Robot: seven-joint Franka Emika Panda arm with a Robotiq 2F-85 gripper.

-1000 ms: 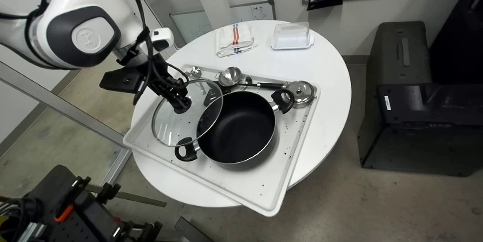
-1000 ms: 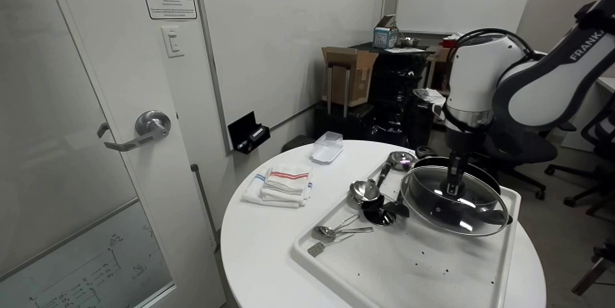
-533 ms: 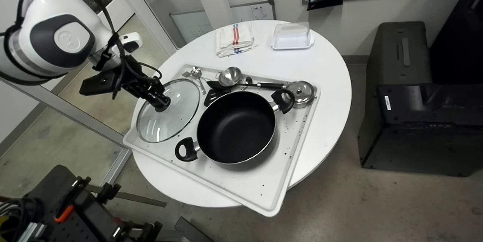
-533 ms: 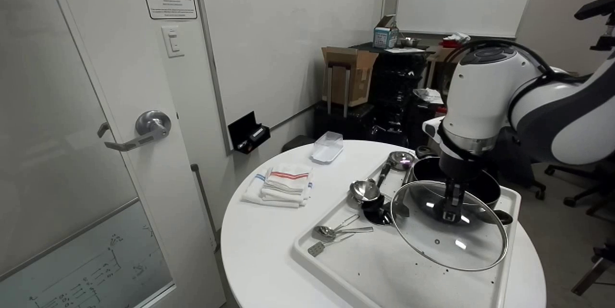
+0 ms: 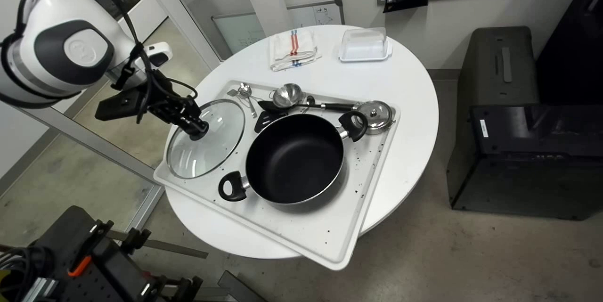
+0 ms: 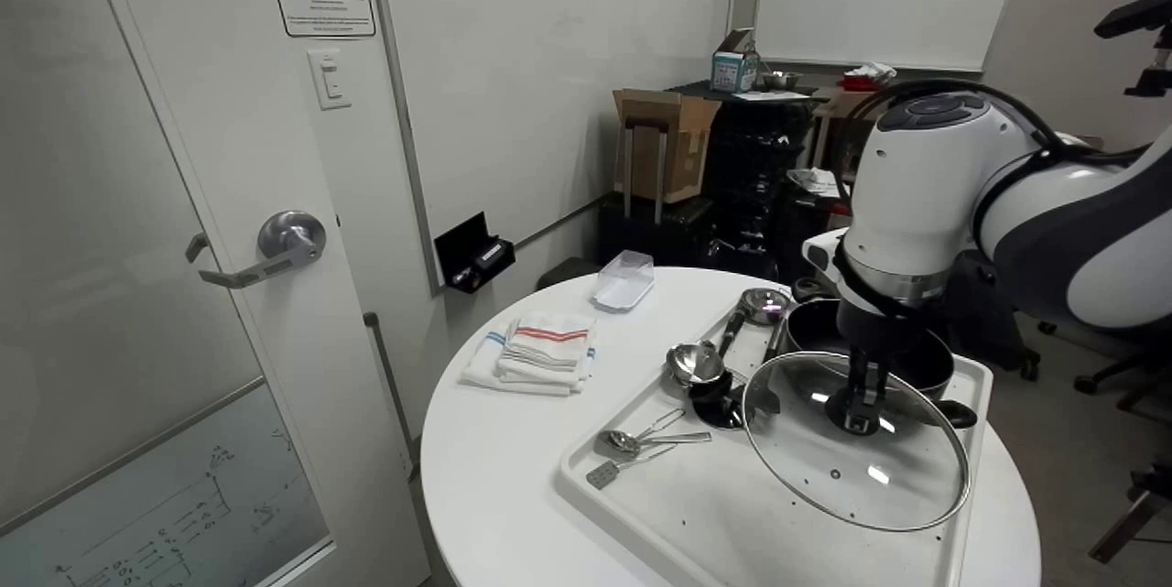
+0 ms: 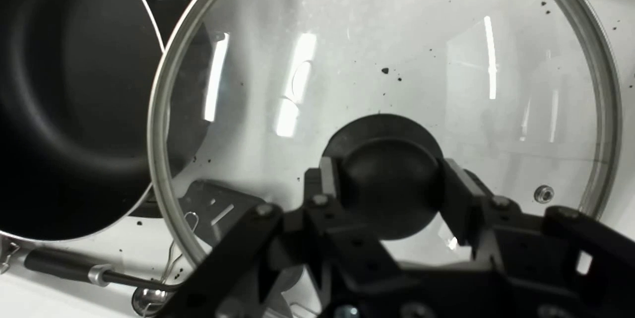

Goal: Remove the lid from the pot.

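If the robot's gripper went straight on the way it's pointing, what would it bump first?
The gripper holds the lid by its knob; straight below, the white tray looks first, though the gap is hard to judge.

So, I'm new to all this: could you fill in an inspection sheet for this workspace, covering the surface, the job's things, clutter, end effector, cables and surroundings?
Surface: round white table, carrying a tray with dark specks on it.
Lid: off the pot, over the tray to one side; whether it touches the tray is unclear.
Pot: open on the tray; nothing seen inside.
Clutter: kitchen utensils on the tray; folded towels and a plastic box on the table beyond it.
End effector: closed on the lid's knob.
Cables: black cables loop along the arm.
Surroundings: whiteboard, door handle, cardboard box, large dark case.
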